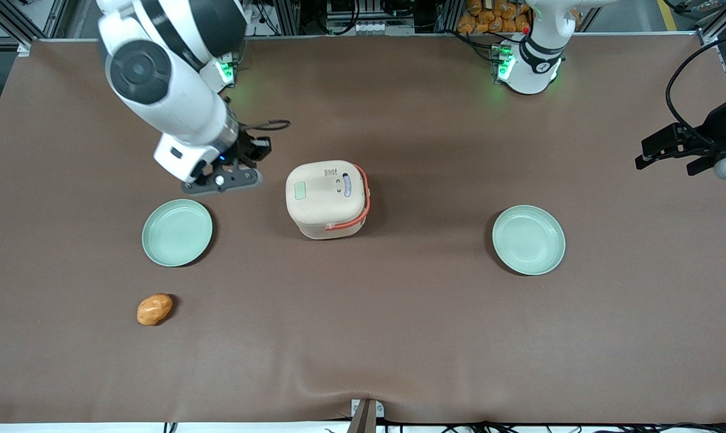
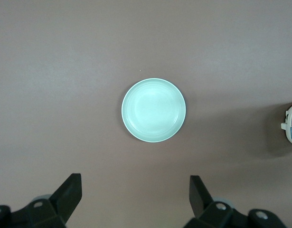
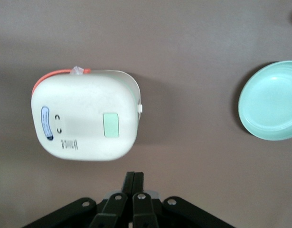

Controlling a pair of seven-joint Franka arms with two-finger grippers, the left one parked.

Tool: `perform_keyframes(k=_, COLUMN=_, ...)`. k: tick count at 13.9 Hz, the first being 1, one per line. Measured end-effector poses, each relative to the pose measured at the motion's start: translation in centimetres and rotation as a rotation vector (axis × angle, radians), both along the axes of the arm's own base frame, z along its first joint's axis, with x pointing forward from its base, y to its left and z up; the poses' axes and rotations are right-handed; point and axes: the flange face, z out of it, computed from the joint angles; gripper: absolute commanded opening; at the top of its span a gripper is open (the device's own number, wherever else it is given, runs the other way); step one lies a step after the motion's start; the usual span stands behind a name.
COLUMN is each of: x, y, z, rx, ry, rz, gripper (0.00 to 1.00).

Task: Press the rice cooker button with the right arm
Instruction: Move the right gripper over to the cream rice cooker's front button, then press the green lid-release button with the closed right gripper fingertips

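Observation:
The cream-white rice cooker (image 1: 327, 198) stands closed in the middle of the brown table, its coral-red handle (image 1: 363, 204) folded down along one side. A pale green square button (image 1: 300, 190) sits on its lid. It also shows in the right wrist view (image 3: 86, 116), with the green button (image 3: 110, 125) facing up. My right arm's gripper (image 1: 252, 153) hangs above the table beside the cooker, toward the working arm's end, and touches nothing. Its two black fingers are pressed together and empty, as the right wrist view (image 3: 134, 178) shows.
A pale green plate (image 1: 177, 232) lies near the gripper, nearer the front camera; it also shows in the right wrist view (image 3: 271, 100). A second green plate (image 1: 528, 239) lies toward the parked arm's end. An orange-brown bread roll (image 1: 154, 309) lies near the table's front edge.

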Motion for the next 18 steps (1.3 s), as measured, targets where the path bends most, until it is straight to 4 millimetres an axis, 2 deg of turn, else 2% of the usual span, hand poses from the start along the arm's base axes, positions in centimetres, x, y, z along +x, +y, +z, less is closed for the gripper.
perform_keyframes(k=6, x=1.4, y=1.9, z=-5.8, rx=0.042, ry=0.028, rz=-0.029, gripper=0.0)
perform_keyframes(k=9, x=1.4, y=2.9, z=-8.1, rx=0.044, ry=0.017, rz=-0.026, gripper=0.0)
perform_keyframes(k=13, x=0.7, y=4.6, z=-10.7, rx=0.035, ry=0.02, rz=-0.009, gripper=0.0)
perform_keyframes(k=18, x=0.3, y=4.5, z=-12.7, rx=0.022, ry=0.035, rz=-0.011, gripper=0.0)
